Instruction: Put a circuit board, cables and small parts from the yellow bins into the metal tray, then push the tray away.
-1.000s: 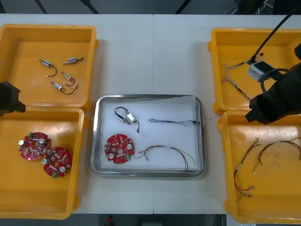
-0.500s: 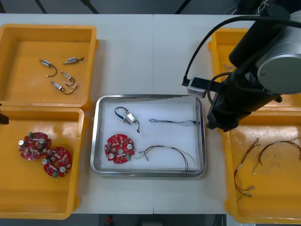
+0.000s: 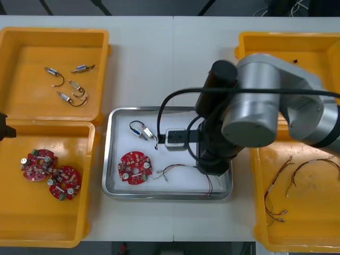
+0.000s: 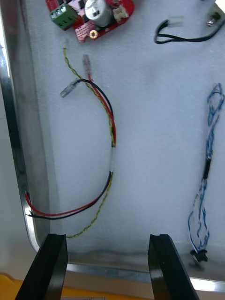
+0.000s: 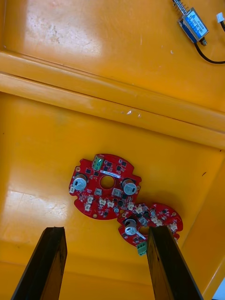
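The metal tray (image 3: 109, 159), white inside, holds a round red circuit board (image 3: 135, 167), a small metal part (image 3: 143, 131) on a black lead, and a red and yellow cable (image 3: 178, 169). My right arm (image 3: 249, 114) reaches over the tray's right half. In the right wrist view my right gripper (image 4: 107, 267) is open just above the tray's corner rim (image 4: 11, 140). The red and yellow cable (image 4: 111, 140) and a twisted blue and white cable (image 4: 208, 164) lie ahead of its fingers. My left gripper (image 5: 105, 265) hangs open over two boards (image 5: 105, 185) in a bin.
Yellow bins stand on both sides. The far left bin (image 3: 32, 42) holds several small metal parts (image 3: 69, 85), the near left bin (image 3: 32, 223) two red boards (image 3: 50, 172), and the near right bin (image 3: 313, 223) cables (image 3: 281, 186). The left arm (image 3: 4, 126) sits at the table's left edge.
My right arm has swung left from above the right bins to over the tray's right half. The left arm has drawn back toward the left edge.
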Controlling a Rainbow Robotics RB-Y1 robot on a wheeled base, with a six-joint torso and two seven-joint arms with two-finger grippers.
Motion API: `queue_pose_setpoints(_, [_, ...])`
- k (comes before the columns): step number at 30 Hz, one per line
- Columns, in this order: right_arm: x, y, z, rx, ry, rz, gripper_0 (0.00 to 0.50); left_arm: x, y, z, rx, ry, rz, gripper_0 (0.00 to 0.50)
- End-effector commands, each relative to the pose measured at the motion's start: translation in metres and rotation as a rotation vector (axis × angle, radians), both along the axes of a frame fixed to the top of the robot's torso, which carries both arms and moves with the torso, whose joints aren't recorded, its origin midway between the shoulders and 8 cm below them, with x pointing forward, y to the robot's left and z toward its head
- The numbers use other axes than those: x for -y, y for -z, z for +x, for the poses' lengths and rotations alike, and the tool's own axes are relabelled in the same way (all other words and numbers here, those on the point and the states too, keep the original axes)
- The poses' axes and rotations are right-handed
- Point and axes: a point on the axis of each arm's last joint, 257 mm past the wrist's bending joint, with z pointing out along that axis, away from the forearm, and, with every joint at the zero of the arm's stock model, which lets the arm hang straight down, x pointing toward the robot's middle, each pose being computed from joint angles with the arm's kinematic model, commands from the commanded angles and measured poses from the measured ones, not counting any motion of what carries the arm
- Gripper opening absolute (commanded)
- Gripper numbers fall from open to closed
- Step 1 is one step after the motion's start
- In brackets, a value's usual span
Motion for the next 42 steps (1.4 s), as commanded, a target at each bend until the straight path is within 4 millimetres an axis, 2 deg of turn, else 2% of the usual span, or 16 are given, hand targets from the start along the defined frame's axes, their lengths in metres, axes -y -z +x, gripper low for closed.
queue_pose_setpoints(1, [-0.039, 0.015, -0.019, 0.026, -0.112, -0.037, 0.500, -0.001, -0.009, -0.002, 0.010, 0.112, 0.081, 0.500])
queue_pose_setpoints(9, [-0.068, 0.042, -0.041, -0.013, -0.096, -0.052, 0.500, -0.001, -0.009, -0.002, 0.010, 0.112, 0.081, 0.500])
queue_pose_setpoints(14, [-0.078, 0.055, -0.049, -0.002, -0.081, -0.057, 0.500, -0.001, -0.009, -0.002, 0.010, 0.112, 0.081, 0.500])
queue_pose_setpoints(20, [-0.077, 0.065, -0.060, -0.034, -0.070, -0.052, 0.500, -0.001, -0.009, -0.002, 0.010, 0.112, 0.081, 0.500])
queue_pose_setpoints(28, [-0.067, 0.082, -0.061, -0.016, -0.059, -0.074, 0.500, -0.001, -0.009, -0.002, 0.010, 0.112, 0.081, 0.500])
queue_pose_setpoints(42, [-0.070, 0.099, -0.071, -0.024, -0.061, -0.053, 0.500, -0.001, -0.009, -0.002, 0.010, 0.112, 0.081, 0.500])
